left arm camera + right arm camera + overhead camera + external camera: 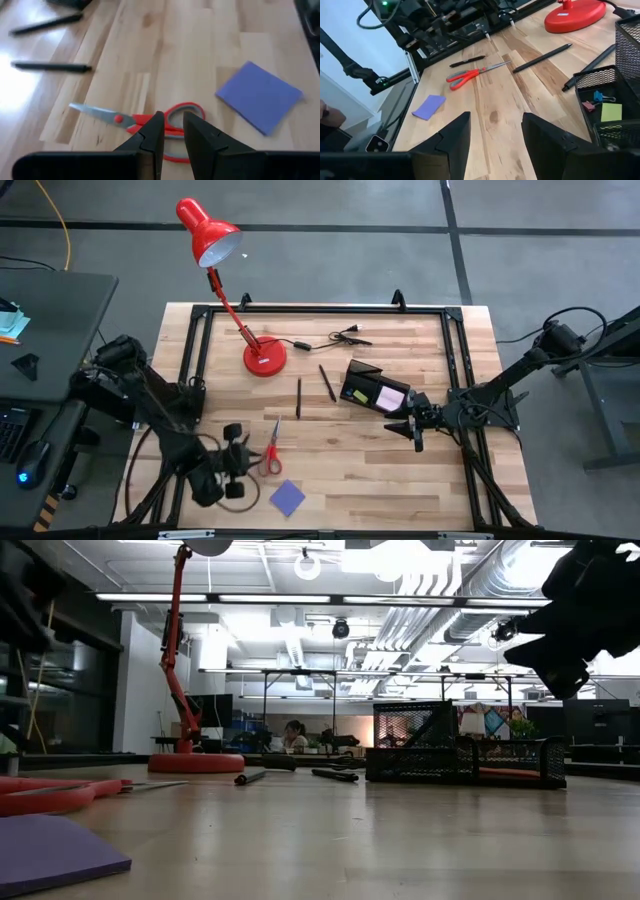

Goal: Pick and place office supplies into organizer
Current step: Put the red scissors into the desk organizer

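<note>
Red-handled scissors (272, 450) lie flat on the wooden table near its front left, with a blue-purple note pad (288, 497) nearer the front edge. Two dark pens (298, 397) (327, 383) lie mid-table. The black mesh organizer (352, 372) stands right of them, with a pink pad (390, 397) and a yellow piece (358, 394) inside. My left gripper (173, 127) hovers just left of the scissors (150, 120), over their handles, its fingers a narrow gap apart and holding nothing. My right gripper (495, 135) is open and empty beside the organizer (620, 85).
A red desk lamp stands on its round base (264, 358) at the far left, and its black cable (330, 338) runs along the far side. A black metal frame (320, 310) borders the table. Bare wood lies between the scissors and the organizer.
</note>
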Controlling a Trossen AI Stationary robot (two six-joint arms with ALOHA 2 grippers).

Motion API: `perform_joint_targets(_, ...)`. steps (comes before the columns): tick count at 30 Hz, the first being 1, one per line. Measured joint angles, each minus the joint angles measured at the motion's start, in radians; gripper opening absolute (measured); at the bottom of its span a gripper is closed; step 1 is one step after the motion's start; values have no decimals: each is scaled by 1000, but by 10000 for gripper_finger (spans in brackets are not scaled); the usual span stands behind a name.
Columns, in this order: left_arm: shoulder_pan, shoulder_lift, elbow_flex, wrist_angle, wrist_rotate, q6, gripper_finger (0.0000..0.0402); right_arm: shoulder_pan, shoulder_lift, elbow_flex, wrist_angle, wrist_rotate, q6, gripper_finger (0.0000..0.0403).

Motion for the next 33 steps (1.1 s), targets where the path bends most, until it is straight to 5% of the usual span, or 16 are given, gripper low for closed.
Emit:
perform_joint_targets(8, -102, 135, 65, -112, -79, 40, 63, 0, 0, 0, -3, 0, 0, 160)
perform_joint_targets(23, -180, 224, 87, 39, -116, 165, 63, 0, 0, 0, -27, 0, 0, 164)
perform_joint_targets(33, -179, 314, 87, 54, -182, 104, 136, 0, 0, 0, -38, -12, 0, 158)
